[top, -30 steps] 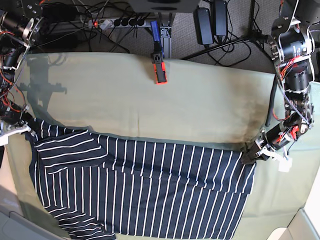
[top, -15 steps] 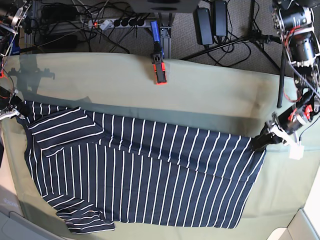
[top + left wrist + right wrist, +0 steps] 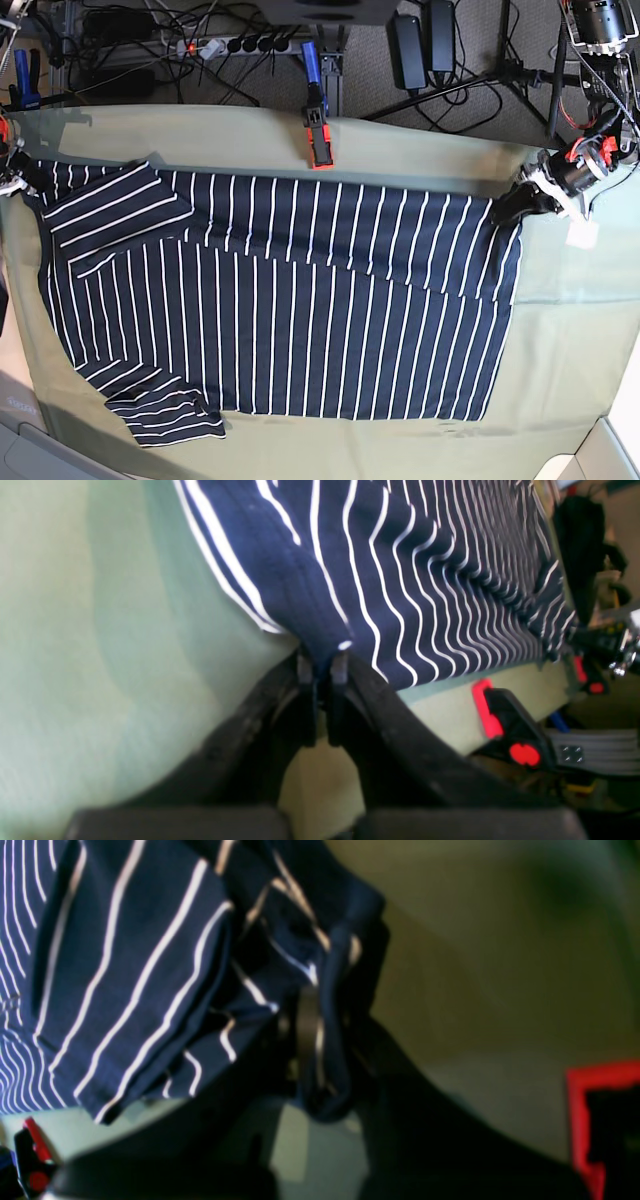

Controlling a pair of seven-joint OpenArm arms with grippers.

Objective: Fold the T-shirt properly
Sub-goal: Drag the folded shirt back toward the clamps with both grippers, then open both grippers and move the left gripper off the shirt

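The shirt (image 3: pixel 280 300) stretches lengthwise between both pincers, left (image 3: pixel 508 205) and right (image 3: pixel 22 183), each clamped on a far-edge corner.

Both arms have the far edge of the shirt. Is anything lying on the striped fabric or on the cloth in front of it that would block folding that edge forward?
Nothing visible does. The T-shirt lies bare on the green cloth; the left gripper and right gripper pinch its far corners. An orange clamp sits beyond that edge.

One T-shirt (image 3: pixel 280 310), one green cloth (image 3: pixel 420 170), two grippers, and seemingly two red-black clamps (image 3: pixel 320 140).
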